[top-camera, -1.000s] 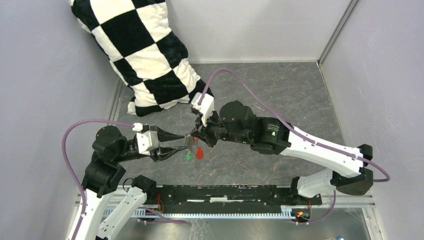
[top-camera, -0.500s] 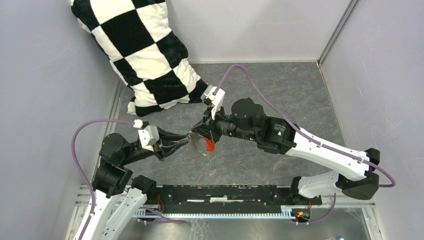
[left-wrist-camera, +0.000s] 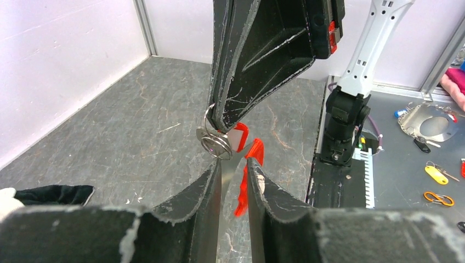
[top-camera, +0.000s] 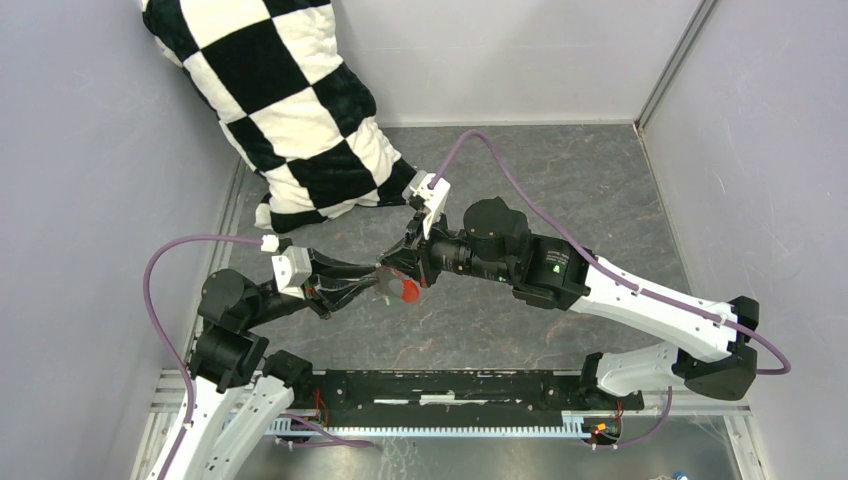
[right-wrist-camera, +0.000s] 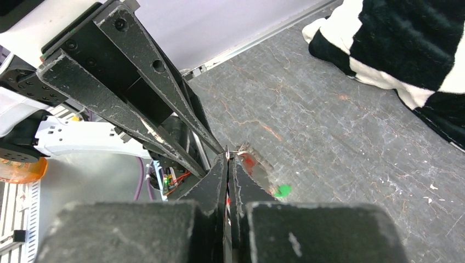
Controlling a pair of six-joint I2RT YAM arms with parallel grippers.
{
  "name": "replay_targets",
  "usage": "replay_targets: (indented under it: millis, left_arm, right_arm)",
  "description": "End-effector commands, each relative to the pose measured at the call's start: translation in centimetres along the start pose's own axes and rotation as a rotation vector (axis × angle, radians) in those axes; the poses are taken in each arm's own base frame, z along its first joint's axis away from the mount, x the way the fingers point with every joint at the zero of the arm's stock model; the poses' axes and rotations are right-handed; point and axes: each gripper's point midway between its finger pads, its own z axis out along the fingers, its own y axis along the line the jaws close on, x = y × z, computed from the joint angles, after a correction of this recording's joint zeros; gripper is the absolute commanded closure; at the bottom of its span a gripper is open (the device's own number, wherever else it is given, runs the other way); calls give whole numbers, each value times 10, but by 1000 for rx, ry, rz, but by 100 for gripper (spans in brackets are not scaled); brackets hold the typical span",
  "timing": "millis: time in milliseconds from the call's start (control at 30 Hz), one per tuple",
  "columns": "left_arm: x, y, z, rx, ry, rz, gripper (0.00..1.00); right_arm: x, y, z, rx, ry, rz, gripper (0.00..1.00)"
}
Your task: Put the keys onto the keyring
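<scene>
The keyring [left-wrist-camera: 215,143], a thin silver ring, is pinched at the tips of my right gripper [right-wrist-camera: 228,156], which is shut on it above the floor. My left gripper [left-wrist-camera: 234,163] meets it tip to tip from the left. Its jaws are drawn to a narrow gap, and a flat silver key [left-wrist-camera: 233,172] spans that gap just under the ring. A long red tag [left-wrist-camera: 240,194] hangs edge-on behind the left fingers. A small red piece [left-wrist-camera: 239,137] sits beside the ring. The green tag [right-wrist-camera: 282,190] dangles below. In the top view both grippers [top-camera: 382,281] meet at mid-table.
A black-and-white checkered pillow [top-camera: 290,110] leans in the back left corner. Grey walls close in on both sides. A black rail [top-camera: 460,385] runs along the near edge. Loose tags and keys [left-wrist-camera: 436,174] lie on the metal shelf beyond the rail.
My left gripper has narrowed from partly open at the ring. The right gripper has turned slightly in place, carrying the ring and tags.
</scene>
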Motion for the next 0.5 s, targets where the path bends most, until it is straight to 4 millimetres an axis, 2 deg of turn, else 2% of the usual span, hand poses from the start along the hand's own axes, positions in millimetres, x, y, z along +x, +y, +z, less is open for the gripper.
replay_targets:
  millis: [0,167,300,467]
  left_arm:
    - [-3,3,0,-11,-9,49,70]
    - [-3,2,0,-3,-6,62,70]
    - [-1,-8,-1,52,-8,76,67]
    - [0,-11,-9,71,9,259,61]
  right_arm:
    - [-30,9,-8,-31,-100,12,100]
    - [-28,10,-5,-35,-96,20,100]
    - [-26,11,-2,-46,-96,27,100]
    - [-25,11,-5,-49,-65,-26,100]
